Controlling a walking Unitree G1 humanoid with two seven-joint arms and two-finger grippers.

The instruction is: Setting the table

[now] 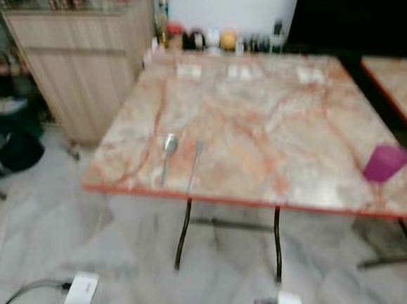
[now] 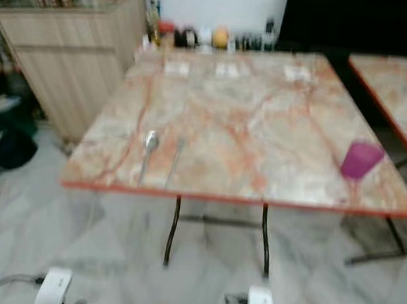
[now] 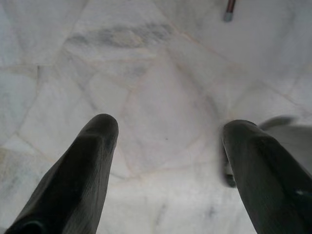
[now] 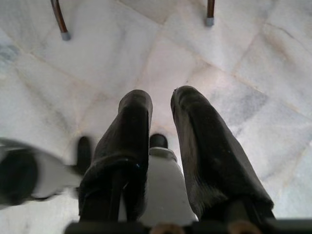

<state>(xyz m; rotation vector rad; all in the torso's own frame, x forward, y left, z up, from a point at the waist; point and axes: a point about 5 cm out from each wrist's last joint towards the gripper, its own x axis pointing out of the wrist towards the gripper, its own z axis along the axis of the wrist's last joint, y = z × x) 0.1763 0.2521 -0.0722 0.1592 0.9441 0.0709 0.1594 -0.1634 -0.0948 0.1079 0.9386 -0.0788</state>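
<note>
1. Landmark: the marble-patterned counter with a red edge stands ahead of the robot on black metal legs. All positions below are given relative to it.
2. Task items on the counter: a spoon lies near the front edge, toward the left corner, with its handle pointing at that edge. A fork lies just beside the spoon on its right, parallel to it. A purple cup stands near the front right corner, well apart from the cutlery. Three pale flat items, too blurred to identify, lie in a row near the far edge.
3. Left pincer: hangs low in front of the counter over the pale tiled floor. Its fingers stand wide apart with nothing between them.
4. Right pincer: also hangs low in front of the counter, above the floor. Its fingers sit close together with a narrow gap, and they grip nothing.
5. Step in hand, as judged: approach. Both arms are idle and the head views are blurred, consistent with walking.
6. Next move, as judged: close on the front edge, stop square, then raise one arm to counter height. The cup appears the likeliest item to relocate toward the cutlery, which calls for a wide opening and an upright carry.
</note>
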